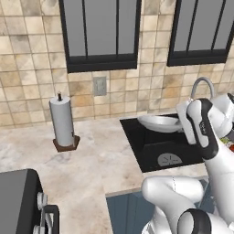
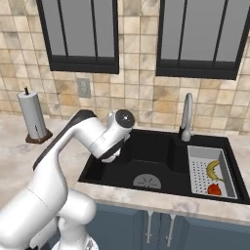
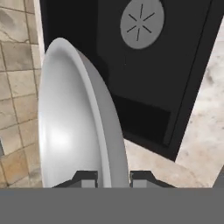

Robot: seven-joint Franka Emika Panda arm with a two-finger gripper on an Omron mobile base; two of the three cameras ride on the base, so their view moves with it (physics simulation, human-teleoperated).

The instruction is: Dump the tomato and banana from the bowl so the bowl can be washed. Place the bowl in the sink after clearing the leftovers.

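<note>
the gripper (image 3: 113, 178) pinches the rim of the bowl (image 3: 72, 127), one dark finger tip on each side of the thin edge at the 6 o'clock end of the hand view. the bowl reaches from there toward 12 o'clock, pale and glossy, its hollow face turned toward 9 o'clock. beyond it, toward 1 o'clock, lies the black sink (image 3: 175, 87) with its round grey drain (image 3: 142, 23).

in the left base view the bowl (image 1: 159, 122) hangs over the far rim of the sink (image 1: 151, 146), at about 11 to 12 o'clock from the drain (image 1: 169, 159), and the white arm covers the gripper itself.

in the right base view the arm leans over the far left part of the sink (image 2: 146, 158). at 3 o'clock from the drain (image 2: 147, 181) a perforated grey tray (image 2: 195, 176) sits in the right part of the basin; the banana (image 2: 213, 169) lies in it, with the tomato (image 2: 214, 189) near it at 6 o'clock. the silver tap (image 2: 186, 117) stands behind the tray. a paper towel roll (image 2: 32, 116) stands on the desk (image 2: 63, 156), well to the 9 o'clock side.
</note>
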